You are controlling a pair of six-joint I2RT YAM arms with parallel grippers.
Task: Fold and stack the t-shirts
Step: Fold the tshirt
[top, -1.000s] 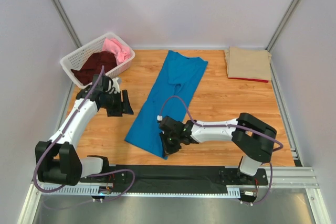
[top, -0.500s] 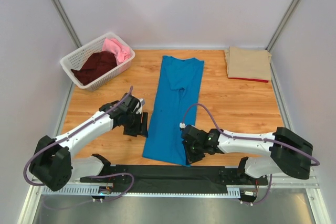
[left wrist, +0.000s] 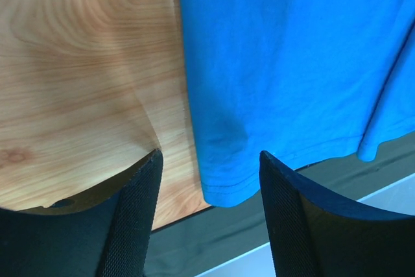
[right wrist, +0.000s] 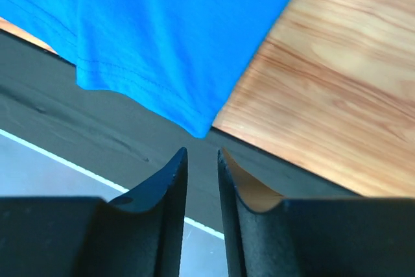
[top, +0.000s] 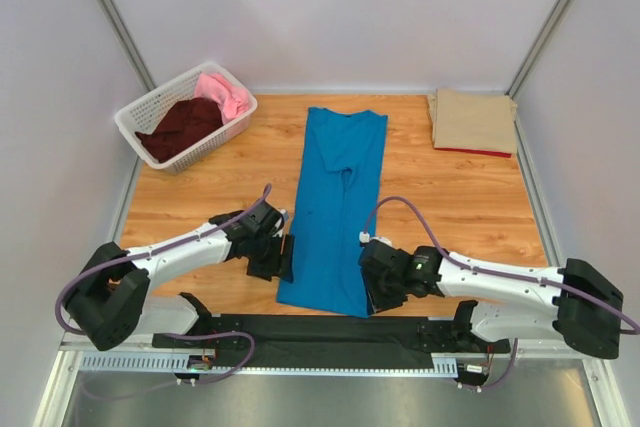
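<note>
At the far left corner of the table (top: 200, 202), we see the white lattice basket (top: 133, 117) holding the dark maroon t-shirt (top: 182, 127), with the pink t-shirt (top: 226, 95) bunched against its back rim.

Nearer to us, the left arm reaches low across the wood, and the left gripper (top: 287, 257) sits at the left edge of the blue t-shirt (top: 335, 197), near its bottom hem. In the left wrist view its fingers (left wrist: 133, 218) stand wide apart. The shirt's left hem corner (left wrist: 224, 192) lies on the table in the gap between them, and neither pad touches it.

The blue t-shirt lies flat in a long narrow strip down the middle of the table, collar end far from us. Its near hem hangs just over the table's near edge onto the dark strip (top: 330, 327) there.

At the hem's right corner is the right gripper (top: 373, 295). In the right wrist view its fingers (right wrist: 162, 192) are drawn close, with only a thin slit between them, and the cloth's corner (right wrist: 196, 131) ends right at their tips. They do not pinch it.

At the far right corner the tan t-shirt (top: 472, 119) lies folded on top of the red t-shirt (top: 470, 152), of which only a thin edge shows.
</note>
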